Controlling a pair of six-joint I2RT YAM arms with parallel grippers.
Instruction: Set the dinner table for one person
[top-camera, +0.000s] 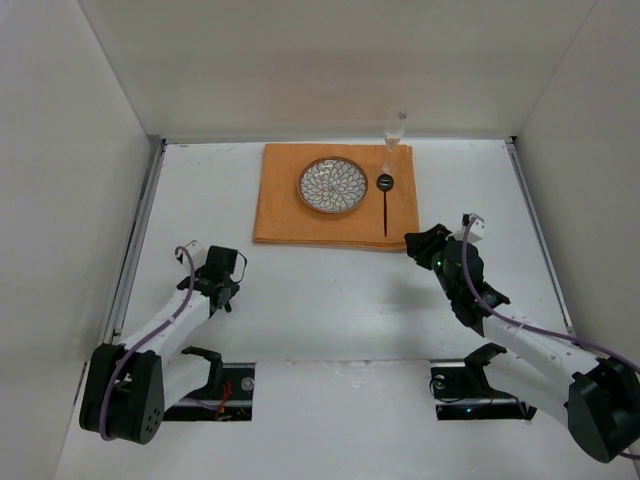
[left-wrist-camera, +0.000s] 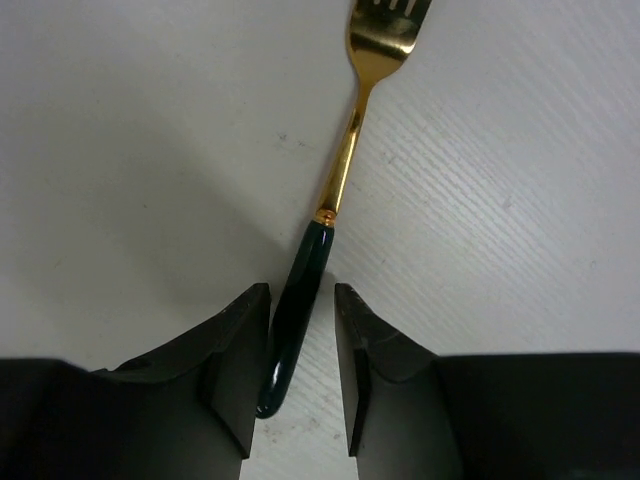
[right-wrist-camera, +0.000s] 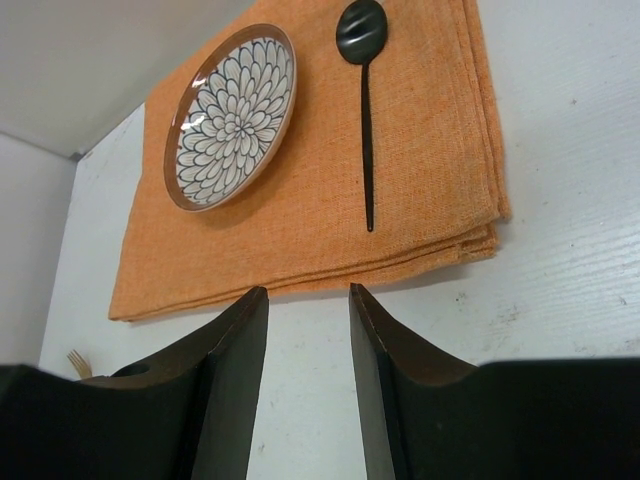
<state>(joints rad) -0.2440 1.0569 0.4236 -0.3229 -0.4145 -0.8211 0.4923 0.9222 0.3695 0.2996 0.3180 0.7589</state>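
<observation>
Dinner table (top-camera: 330, 300) held the orange mat (top-camera: 285, 215) at its 12 o'clock edge with plate (top-camera: 333, 185), spoon (top-camera: 386, 205) at the plate's 3 o'clock and glass (top-camera: 394, 130) at 1 o'clock, so you were on the fork (left-wrist-camera: 345, 165), lying on bare top at the mat's 8 o'clock. Your left gripper (left-wrist-camera: 300, 335) straddled its dark handle, jaws narrowly apart and seemingly not yet pinching, while your right gripper (right-wrist-camera: 308, 300) hung parted and empty; next you needed to close, lift and lay it at the plate's 9 o'clock. From above the gripper hid the fork, and the wrist view cropped its tines.

Matte dinner table (top-camera: 330, 300); woven cloth mat (right-wrist-camera: 420, 150)
</observation>
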